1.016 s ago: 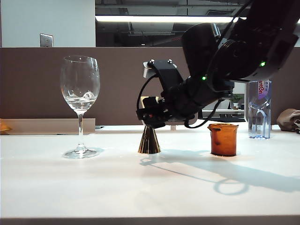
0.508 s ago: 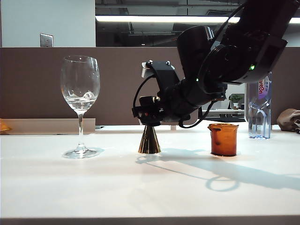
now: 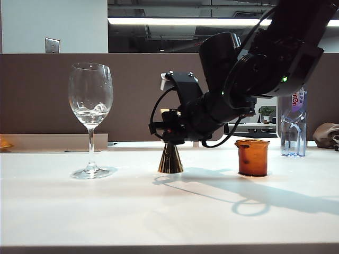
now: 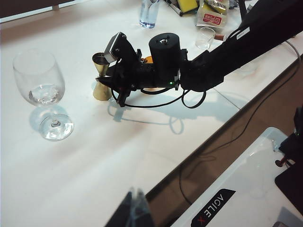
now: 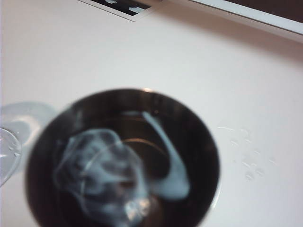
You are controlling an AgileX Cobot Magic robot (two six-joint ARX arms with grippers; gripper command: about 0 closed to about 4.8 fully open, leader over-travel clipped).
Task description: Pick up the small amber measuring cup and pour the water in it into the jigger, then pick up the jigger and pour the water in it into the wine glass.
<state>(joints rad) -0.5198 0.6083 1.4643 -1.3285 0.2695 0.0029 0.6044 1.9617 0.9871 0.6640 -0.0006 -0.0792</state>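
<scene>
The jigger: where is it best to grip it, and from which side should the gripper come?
Probably at the narrow waist of the jigger, from the right side and level, where the right gripper already is. The cones flare above and below, which should stop slipping.

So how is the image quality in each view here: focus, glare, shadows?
Exterior view: sharp, a bright ceiling light at the top, the right arm's hard shadow on the table beside the jigger. Left wrist view: clear, with the wine glass casting a soft shadow. Right wrist view: the jigger's cup is large in the frame, blurred, with pale reflections inside.
</scene>
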